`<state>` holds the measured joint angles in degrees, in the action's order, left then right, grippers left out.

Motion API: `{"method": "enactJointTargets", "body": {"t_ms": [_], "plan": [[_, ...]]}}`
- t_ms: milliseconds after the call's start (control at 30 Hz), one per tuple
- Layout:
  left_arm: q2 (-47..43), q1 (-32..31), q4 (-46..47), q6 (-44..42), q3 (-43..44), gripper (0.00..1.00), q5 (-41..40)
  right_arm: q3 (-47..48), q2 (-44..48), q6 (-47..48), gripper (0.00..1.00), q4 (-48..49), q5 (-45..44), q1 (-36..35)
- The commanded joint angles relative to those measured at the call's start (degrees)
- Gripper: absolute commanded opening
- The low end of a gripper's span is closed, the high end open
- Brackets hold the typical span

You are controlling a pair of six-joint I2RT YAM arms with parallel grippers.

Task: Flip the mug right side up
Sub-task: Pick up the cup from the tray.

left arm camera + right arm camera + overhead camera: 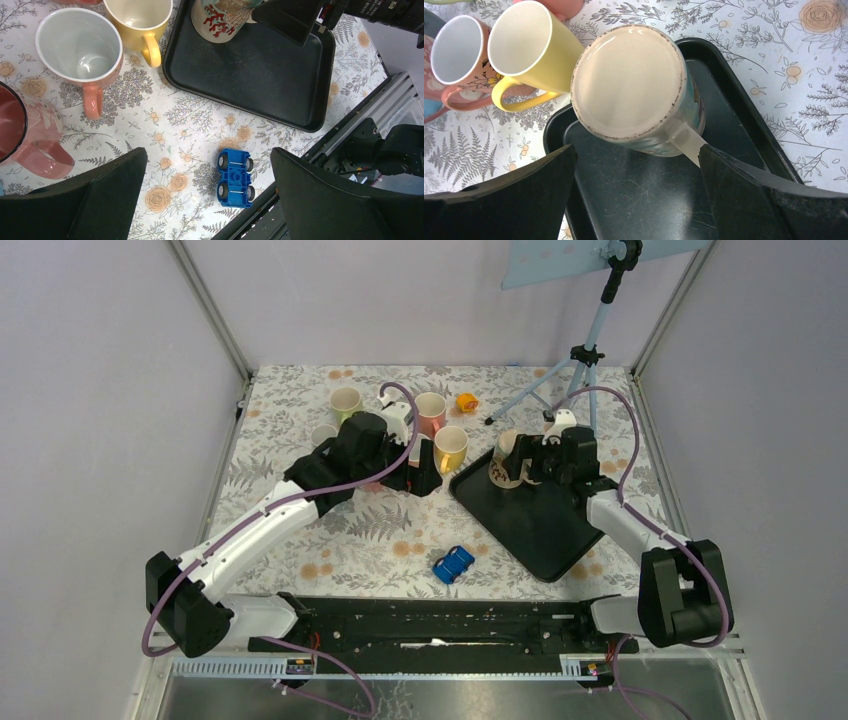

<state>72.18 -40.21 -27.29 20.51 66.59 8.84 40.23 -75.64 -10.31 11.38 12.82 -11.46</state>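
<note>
Nearest me, a single blue toy car (pixel 453 563) lay on the flowered cloth (pixel 370 540), and just beyond it began the one black tray (pixel 548 532). At the tray's far left corner stood the mug (pixel 629 82), upside down on its rim. Its long axis was upright and its bare base faced the ceiling, while its handle (pixel 686 144) angled back toward one finger of the right claw (pixel 635 152). That claw hung just short of the mug, fingers spread wide with nothing held, and the mug sat straight ahead in line with the gap; this was plainly the nearer arm. The left claw (pixel 208 152), equally wide and empty, hovered over the cloth off the tray's left edge, near a yellow mug (pixel 451 447). Farther back clustered the upright mugs. I counted five with the yellow one, though the left arm covered part of the group, so there may have been another. Beyond them lay one small orange piece (pixel 466 401), and one tripod (pixel 585 355) stood at the far edge.
</note>
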Motion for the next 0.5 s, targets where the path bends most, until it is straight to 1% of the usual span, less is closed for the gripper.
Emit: {"method": "enactJointTargets", "body": {"t_ms": [0,300,467], "plan": [[-1.5,-0.2,2.8,-0.7,-0.6,0.99,1.3,-0.3,-1.3,4.4,1.00,4.0,1.4,0.0],[-2.0,-0.2,2.9,-0.7,-1.2,0.99,1.4,-0.1,-4.7,3.6,1.00,5.3,6.6,0.1],[-2.1,-0.2,3.0,-0.7,-1.5,0.99,1.4,-2.4,-2.5,0.9,1.00,5.5,6.9,-0.4]]}}
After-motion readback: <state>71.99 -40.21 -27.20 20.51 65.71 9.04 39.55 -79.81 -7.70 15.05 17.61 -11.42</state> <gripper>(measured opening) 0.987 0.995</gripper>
